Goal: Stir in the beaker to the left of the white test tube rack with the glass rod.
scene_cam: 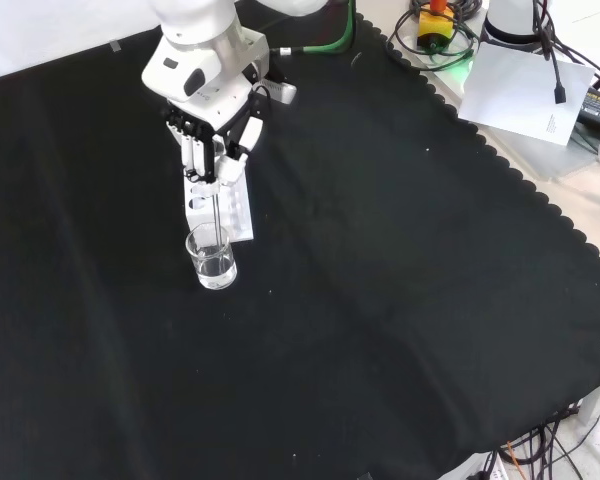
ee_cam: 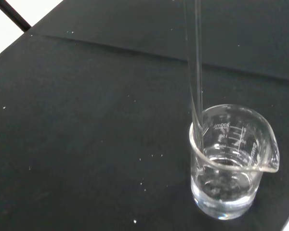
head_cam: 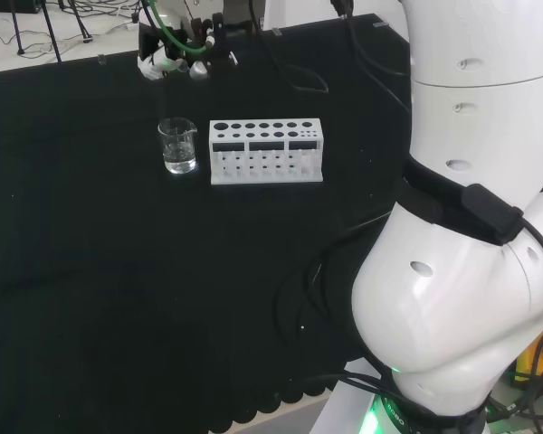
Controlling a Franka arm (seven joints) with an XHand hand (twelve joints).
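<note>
Your hand (scene_cam: 216, 140), black and white, hangs above the black cloth (scene_cam: 400, 300) with its fingers curled round a thin clear glass rod (scene_cam: 216, 210), which drops straight down from them in the front view. Directly below stands the beaker (scene_cam: 212, 256), a small clear cylinder with a pouring lip and printed graduation marks, holding a shallow layer of clear liquid. In the wrist view the rod (ee_cam: 196, 72) passes over the left side of the beaker's (ee_cam: 231, 163) rim and seems to reach inside; you cannot tell whether its tip meets the liquid.

In the head view the beaker (head_cam: 178, 146) sits just to the left of the white test tube rack (head_cam: 265, 151), a low rectangular block with rows of round holes in its top, the two close but apart. The hand (head_cam: 176, 54) shows there above the beaker, near the cloth's far edge.

In the front view the rack (scene_cam: 225, 205) lies just behind the beaker, partly under the hand. The cloth is matte, faintly speckled, scalloped along its right-hand border, and bare in front of and to both sides of the beaker.
</note>
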